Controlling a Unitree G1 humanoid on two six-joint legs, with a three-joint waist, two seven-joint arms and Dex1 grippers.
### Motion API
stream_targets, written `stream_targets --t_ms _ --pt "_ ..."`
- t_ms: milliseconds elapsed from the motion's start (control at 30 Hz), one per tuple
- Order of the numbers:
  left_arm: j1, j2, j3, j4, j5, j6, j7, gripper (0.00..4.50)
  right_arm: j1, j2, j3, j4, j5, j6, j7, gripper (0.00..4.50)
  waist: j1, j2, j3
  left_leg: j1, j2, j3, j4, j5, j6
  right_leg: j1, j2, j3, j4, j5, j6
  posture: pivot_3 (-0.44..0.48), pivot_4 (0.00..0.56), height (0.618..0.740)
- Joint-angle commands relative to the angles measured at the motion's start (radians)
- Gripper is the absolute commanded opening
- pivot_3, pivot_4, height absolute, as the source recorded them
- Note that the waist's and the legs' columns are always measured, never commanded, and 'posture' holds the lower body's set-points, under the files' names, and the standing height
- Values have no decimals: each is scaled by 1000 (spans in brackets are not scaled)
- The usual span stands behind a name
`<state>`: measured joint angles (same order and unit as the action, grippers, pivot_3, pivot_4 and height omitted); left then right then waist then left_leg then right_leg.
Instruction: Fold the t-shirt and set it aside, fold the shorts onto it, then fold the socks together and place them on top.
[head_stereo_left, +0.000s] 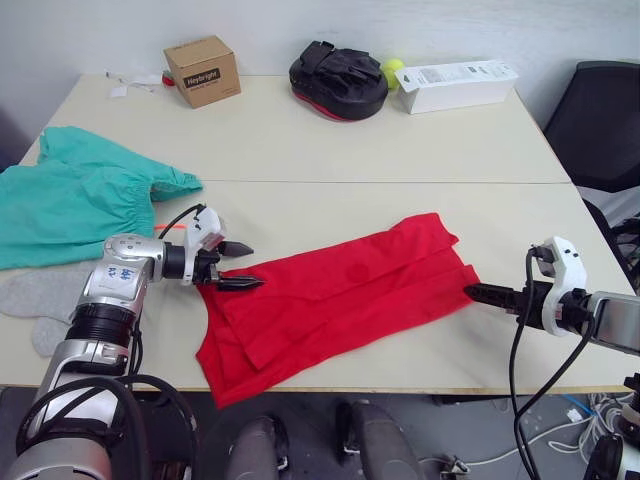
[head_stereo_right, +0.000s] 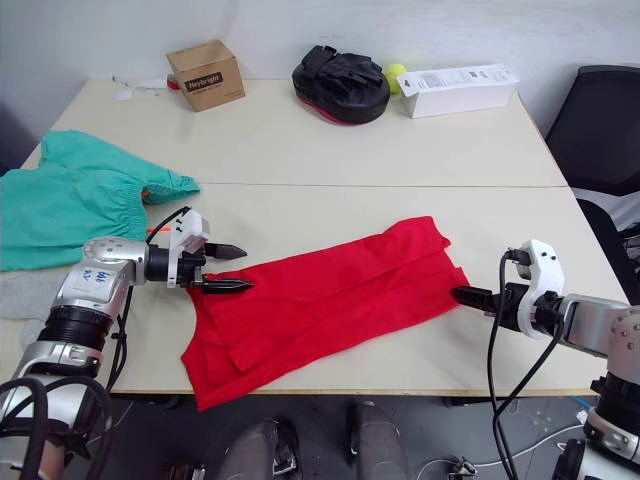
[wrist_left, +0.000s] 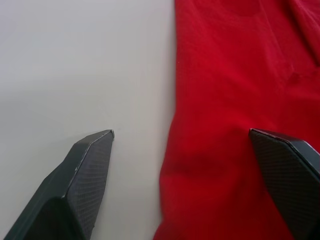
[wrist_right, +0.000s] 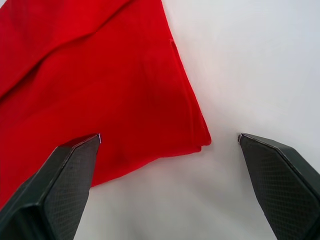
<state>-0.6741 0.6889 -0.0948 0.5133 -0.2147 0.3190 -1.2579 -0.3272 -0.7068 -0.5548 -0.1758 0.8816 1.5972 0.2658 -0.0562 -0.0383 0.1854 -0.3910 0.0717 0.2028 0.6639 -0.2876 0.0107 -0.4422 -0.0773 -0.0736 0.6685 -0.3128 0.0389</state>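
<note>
The red t-shirt (head_stereo_left: 330, 300) lies partly folded lengthwise across the near middle of the table. My left gripper (head_stereo_left: 238, 266) is open at the shirt's left end, one finger over the cloth (wrist_left: 235, 125) and one over bare table. My right gripper (head_stereo_left: 480, 292) is open at the shirt's right corner (wrist_right: 197, 137), its fingers either side of that corner, holding nothing. The teal-green shorts (head_stereo_left: 75, 195) lie spread at the table's far left. Light grey socks (head_stereo_left: 40, 300) lie at the near left edge, partly behind my left arm.
At the table's (head_stereo_left: 300, 150) back edge stand a brown cardboard box (head_stereo_left: 202, 71), a black padded mitt (head_stereo_left: 338, 80), a yellow-green ball (head_stereo_left: 392, 70) and a long white box (head_stereo_left: 455, 85). A black office chair (head_stereo_left: 605, 125) stands off the right side.
</note>
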Motion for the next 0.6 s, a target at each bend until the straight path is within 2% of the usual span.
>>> stream_targets --t_ms 33,100,233,333,400,433,500,600 --pt "22 42 26 -62 -22 52 -28 4500 49 -83 50 50 176 17 -72 4484 1 0 0 0 0 0 0 0 0 0 0 0 0 0 0 0 150 740" --pt "30 55 22 -72 -16 62 -31 4500 62 -112 52 78 273 17 -121 4484 3 0 0 0 0 0 -1 0 0 0 0 0 -1 0 0 0 150 740" --pt "34 61 15 -62 -5 69 -18 4500 61 -100 52 121 439 17 -257 4484 3 -2 -1 0 0 -1 -1 0 0 1 0 0 -2 0 0 0 150 740" --pt "42 55 4 -53 6 70 -10 4500 27 -13 41 153 509 17 -385 4484 -1 -6 -4 1 1 -1 -1 0 0 2 0 0 -3 0 0 0 150 740" --pt "47 45 -5 -45 12 76 -2 4500 11 42 44 165 525 17 -458 4121 -3 -9 -5 3 2 -1 -1 0 -1 4 1 0 -4 0 0 0 150 740" --pt "48 40 -8 -40 14 82 1 4319 5 64 49 169 531 17 -489 3914 -3 -10 -7 4 2 -1 -1 0 -1 6 2 0 -4 0 0 0 150 740" --pt "47 31 -12 -33 18 87 8 3925 -16 115 48 174 527 13 -548 3277 -3 -12 -9 6 3 -2 -2 -1 -1 10 2 -1 -6 0 0 0 150 740" --pt "48 28 -10 -38 15 106 10 3001 -47 157 42 183 523 8 -605 2227 -4 -12 -10 9 3 -2 -3 -1 -2 12 2 -1 -7 0 0 0 150 740"
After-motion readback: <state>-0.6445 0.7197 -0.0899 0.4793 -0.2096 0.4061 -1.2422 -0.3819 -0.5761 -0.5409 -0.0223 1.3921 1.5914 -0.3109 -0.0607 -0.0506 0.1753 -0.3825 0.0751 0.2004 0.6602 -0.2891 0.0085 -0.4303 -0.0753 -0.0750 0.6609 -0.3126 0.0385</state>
